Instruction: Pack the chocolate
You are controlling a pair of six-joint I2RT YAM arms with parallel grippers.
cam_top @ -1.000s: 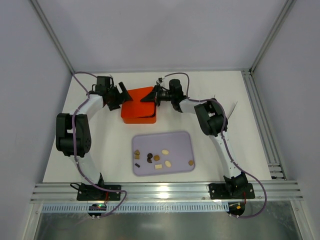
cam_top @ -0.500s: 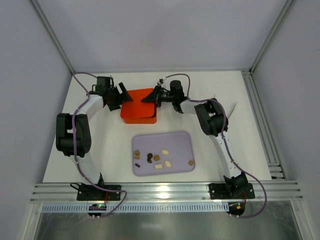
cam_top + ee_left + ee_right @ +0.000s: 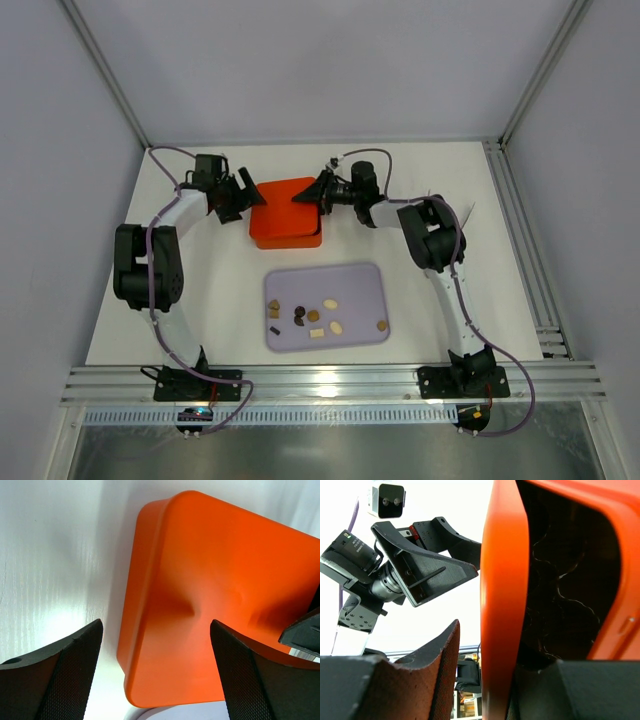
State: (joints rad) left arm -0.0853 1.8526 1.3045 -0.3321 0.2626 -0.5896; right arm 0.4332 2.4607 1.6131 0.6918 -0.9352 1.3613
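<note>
Several small chocolate pieces, dark brown, tan and cream, lie loose on a lavender tray. The orange box with its lid on top sits at the far middle of the table. My left gripper is open beside the box's left edge; in the left wrist view its fingers stand wide apart over the lid. My right gripper is at the box's far right corner. In the right wrist view its jaws straddle the lid's rim, with a gap at the left finger.
White walls and metal frame posts close in the table at left, back and right. A rail runs along the right edge. The tray lies between the box and the arm bases.
The orange lid and box shifted slightly right and now lie squarer. My right gripper moved right along with it. My left gripper stayed by the left edge.
</note>
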